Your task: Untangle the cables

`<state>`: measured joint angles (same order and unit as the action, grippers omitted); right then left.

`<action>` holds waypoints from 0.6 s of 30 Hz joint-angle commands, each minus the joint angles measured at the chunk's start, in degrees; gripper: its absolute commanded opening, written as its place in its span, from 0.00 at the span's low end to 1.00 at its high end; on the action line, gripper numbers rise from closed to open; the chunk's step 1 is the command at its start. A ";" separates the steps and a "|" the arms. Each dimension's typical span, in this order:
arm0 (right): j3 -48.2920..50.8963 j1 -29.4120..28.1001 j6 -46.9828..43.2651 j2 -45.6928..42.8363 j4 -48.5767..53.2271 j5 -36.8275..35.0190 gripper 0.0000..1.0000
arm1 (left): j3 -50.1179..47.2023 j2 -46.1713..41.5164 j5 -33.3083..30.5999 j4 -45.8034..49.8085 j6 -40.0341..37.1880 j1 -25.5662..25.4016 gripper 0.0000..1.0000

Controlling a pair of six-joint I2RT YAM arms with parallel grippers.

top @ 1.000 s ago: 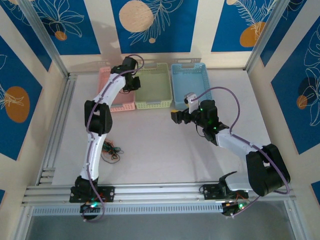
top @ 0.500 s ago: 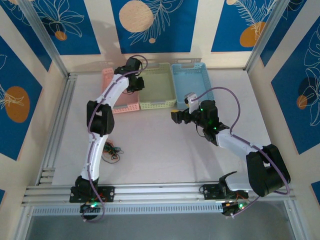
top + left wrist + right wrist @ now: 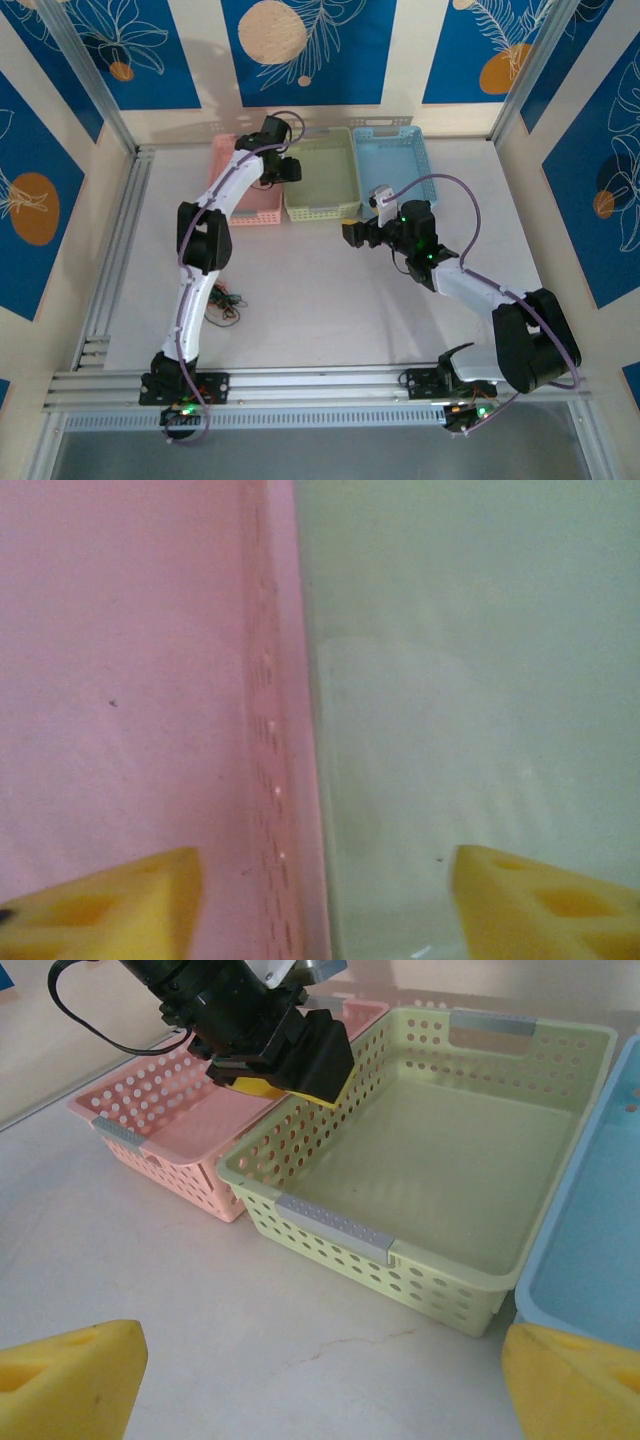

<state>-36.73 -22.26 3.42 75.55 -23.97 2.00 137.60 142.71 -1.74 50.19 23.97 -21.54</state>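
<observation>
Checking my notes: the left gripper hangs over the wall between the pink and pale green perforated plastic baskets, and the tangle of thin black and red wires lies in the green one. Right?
No: the tangle of thin wires lies on the white table beside the left arm, as the top external view shows. The left gripper does hang over that basket wall.

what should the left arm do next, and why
Probably lift the left gripper and swing it toward the tangled cables on the table near its arm's base: its pads stand apart, nothing between them, over where the pink basket meets the green basket.
</observation>
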 commanded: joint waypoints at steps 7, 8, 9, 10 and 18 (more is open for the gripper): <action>2.42 0.19 0.79 -3.05 -2.53 -0.03 0.92 | -2.71 -17.36 -9.55 0.14 -4.99 -0.35 0.74; 3.01 0.28 1.03 -3.87 -2.73 -1.05 0.92 | -6.46 -21.14 -9.81 -1.37 -5.47 -0.48 0.74; 3.79 0.37 1.21 -4.74 -2.95 -2.21 0.92 | -11.54 -25.38 -10.17 -3.46 -5.82 -0.49 0.74; 4.38 0.53 1.66 -5.57 -3.06 -2.89 0.93 | -16.69 -29.80 -10.58 -5.57 -5.86 -0.45 0.74; 9.25 9.01 19.79 -13.52 -3.87 -0.90 0.99 | -65.17 -68.49 -10.50 -16.80 2.45 1.67 1.00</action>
<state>-28.82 -16.16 12.25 64.90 -26.44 0.16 81.78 78.96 -12.21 34.59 22.46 -20.84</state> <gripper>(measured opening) 0.991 0.995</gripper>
